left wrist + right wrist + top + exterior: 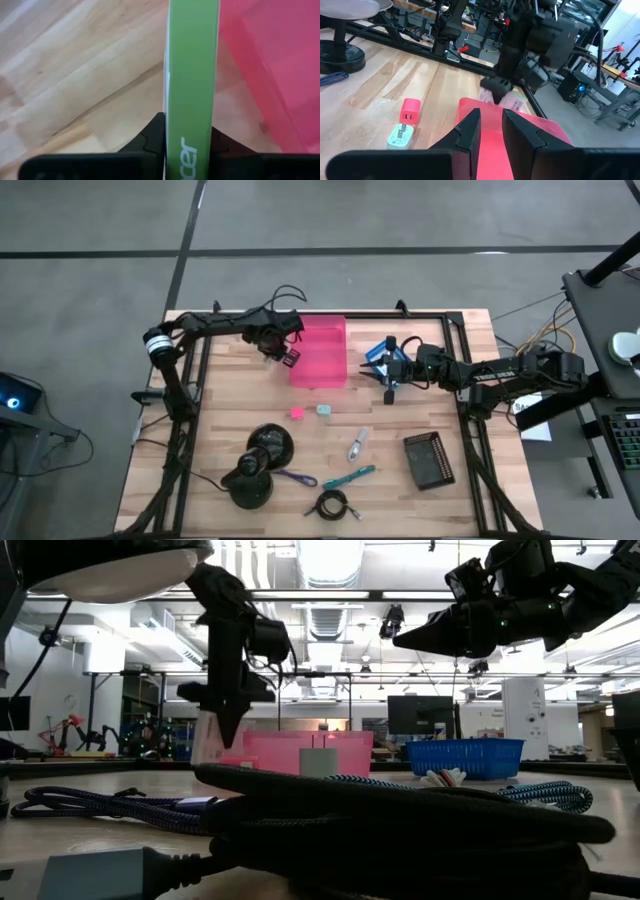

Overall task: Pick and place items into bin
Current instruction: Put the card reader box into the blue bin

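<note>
Two dark arms work above a wooden table. The left gripper hangs beside the pink bin, its fingers clamped on a thin box with a green lettered edge. The right gripper hovers near the bin's other side, its fingers narrowly parted around nothing. On the table near the bin lie a pink cube and a pale teal cube; a silver metal piece, teal bundled cable, purple bundled cable and black coiled cable lie farther off.
</note>
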Controlling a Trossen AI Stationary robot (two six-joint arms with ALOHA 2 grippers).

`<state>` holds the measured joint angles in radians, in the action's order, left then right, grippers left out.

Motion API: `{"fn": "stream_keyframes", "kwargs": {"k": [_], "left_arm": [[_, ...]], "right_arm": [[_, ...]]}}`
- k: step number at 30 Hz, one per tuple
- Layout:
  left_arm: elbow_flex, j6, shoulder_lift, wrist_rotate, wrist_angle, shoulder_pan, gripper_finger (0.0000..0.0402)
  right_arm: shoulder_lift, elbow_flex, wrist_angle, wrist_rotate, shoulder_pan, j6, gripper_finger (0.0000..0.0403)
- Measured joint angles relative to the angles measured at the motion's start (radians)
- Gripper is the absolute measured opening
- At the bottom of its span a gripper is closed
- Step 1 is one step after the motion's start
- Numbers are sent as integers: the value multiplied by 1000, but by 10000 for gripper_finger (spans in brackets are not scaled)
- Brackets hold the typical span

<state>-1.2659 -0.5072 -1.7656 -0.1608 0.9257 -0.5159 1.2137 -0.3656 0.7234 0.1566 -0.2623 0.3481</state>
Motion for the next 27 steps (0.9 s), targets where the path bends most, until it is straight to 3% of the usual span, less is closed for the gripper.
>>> {"fn": "stream_keyframes", "kwargs": {"k": [10,17,21,23,27], "left_arm": [[-127,92,154,-2,95,3,38],[-125,348,299,15,-141,49,38],[-111,594,337,125,-282,97,38],[-108,692,341,174,-345,124,38],[-108,826,337,195,-415,172,38]], "right_arm": [[0,1,-25,0,0,-6,68],[0,-7,-39,1,0,-30,68],[0,-21,-25,59,7,43,72],[0,-22,10,108,14,77,82],[0,-23,85,103,23,105,117]]}}
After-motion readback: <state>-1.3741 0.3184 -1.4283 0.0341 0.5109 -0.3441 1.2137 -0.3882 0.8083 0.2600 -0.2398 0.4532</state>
